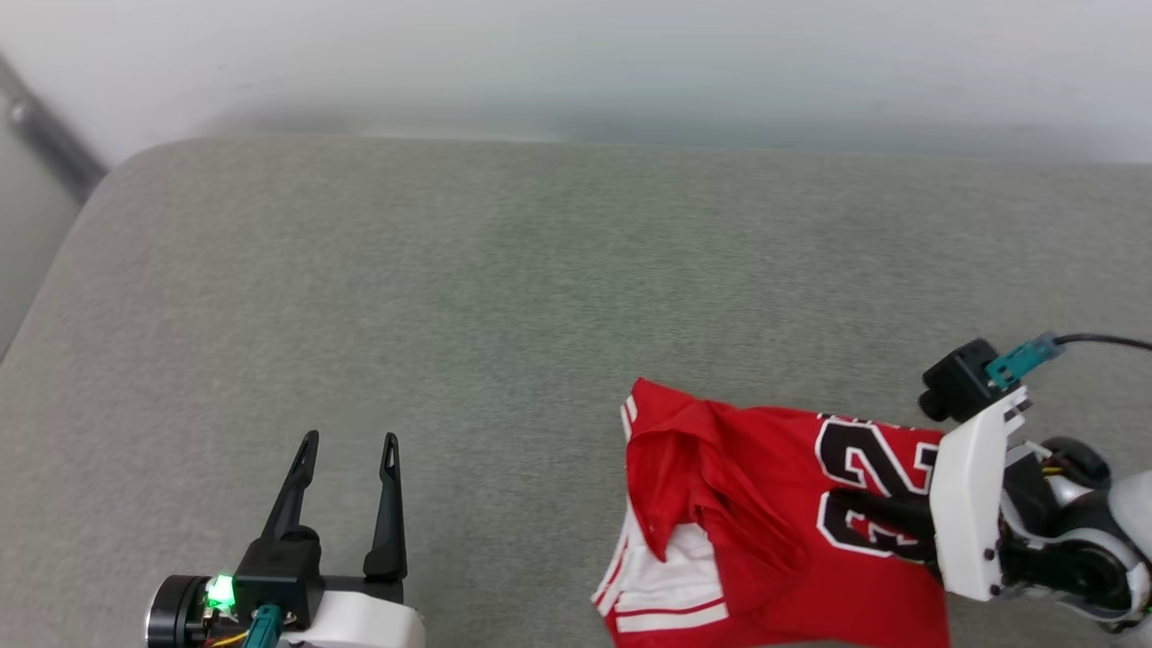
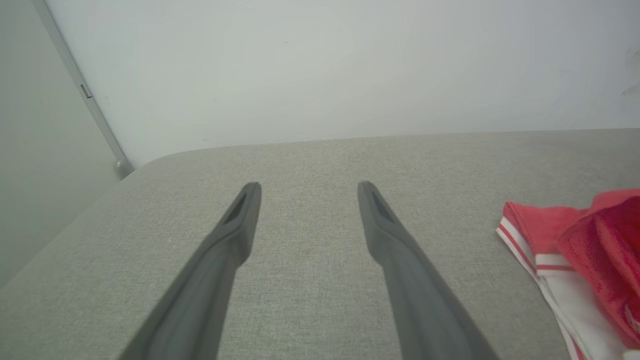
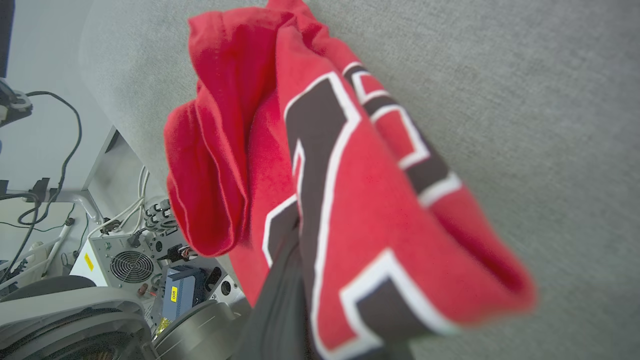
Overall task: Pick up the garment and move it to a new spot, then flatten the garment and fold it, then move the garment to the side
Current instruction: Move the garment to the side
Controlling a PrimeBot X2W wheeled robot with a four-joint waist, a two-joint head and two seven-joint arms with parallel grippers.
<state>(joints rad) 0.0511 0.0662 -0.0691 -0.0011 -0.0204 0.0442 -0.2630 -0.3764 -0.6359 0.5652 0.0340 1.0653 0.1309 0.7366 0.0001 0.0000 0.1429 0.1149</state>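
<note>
The garment is a red jersey with black-and-white numerals and a white striped sleeve, bunched at the lower right of the grey cushion. My right gripper comes in from the right and is shut on the garment's numbered part. In the right wrist view the garment drapes over one dark finger and hides the rest. My left gripper is open at the lower left, well apart from the garment, with bare cushion between its fingers. In the left wrist view my left gripper points at the wall, and the garment's sleeve trim lies at the right.
The wide grey cushion has a rounded far-left corner and a pale wall behind it. Past the cushion's edge, the right wrist view shows a box with a fan and loose cables on the floor.
</note>
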